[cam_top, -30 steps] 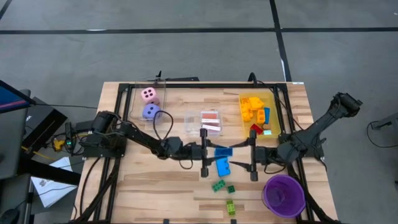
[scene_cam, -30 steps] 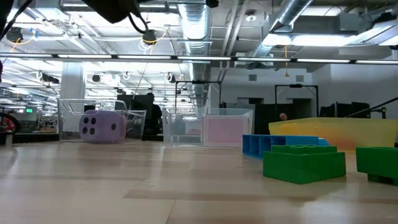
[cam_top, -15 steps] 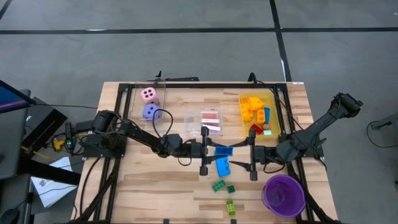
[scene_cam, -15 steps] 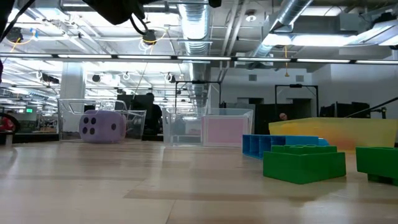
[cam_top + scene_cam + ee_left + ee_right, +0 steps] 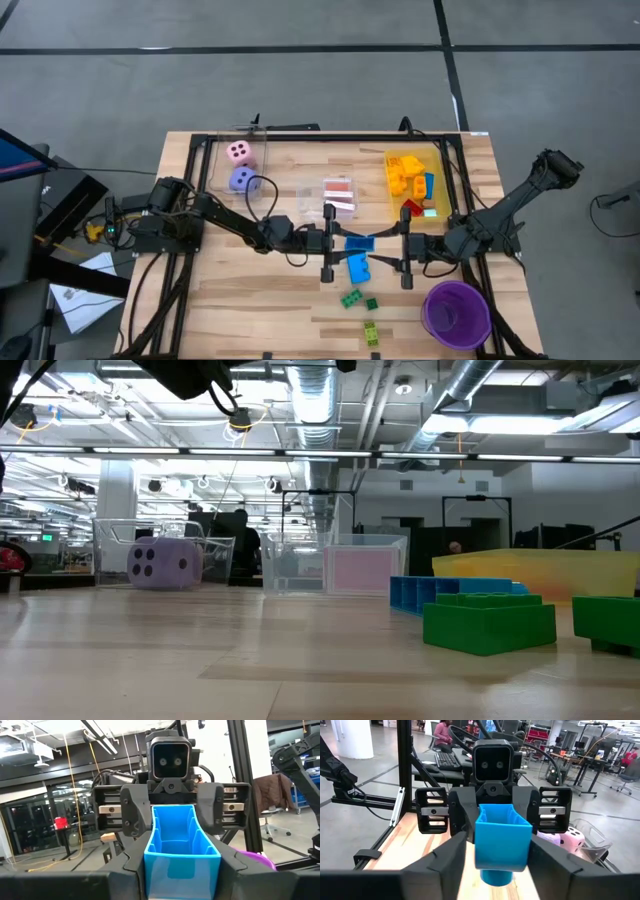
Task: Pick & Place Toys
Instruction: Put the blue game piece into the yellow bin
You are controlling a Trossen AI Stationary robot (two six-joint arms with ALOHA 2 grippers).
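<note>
A blue brick hangs in the air over the table's middle, between my two grippers, which face each other level. My left gripper comes from the table's left and is shut on one end of it. My right gripper comes from the right and is closing on the other end. A second blue brick lies on the table just nearer. Green bricks and a yellow-green one lie toward the near edge. My left gripper pinches the blue brick's two long side walls between its two fingers, at the end toward the table's left. The fingers lie level, along the brick. The brick is clear of the table, open underside up. My right gripper is closing its fingers on the same brick's side walls at the opposite end, coming level from the table's right. A round stud points down below the fingers. The brick stays level in my left gripper's hold.
A yellow see-through bin with yellow, orange, blue and red bricks stands far right. A clear bin holds pink cards. A pink die and a purple die sit far left. A purple cup stands near right.
</note>
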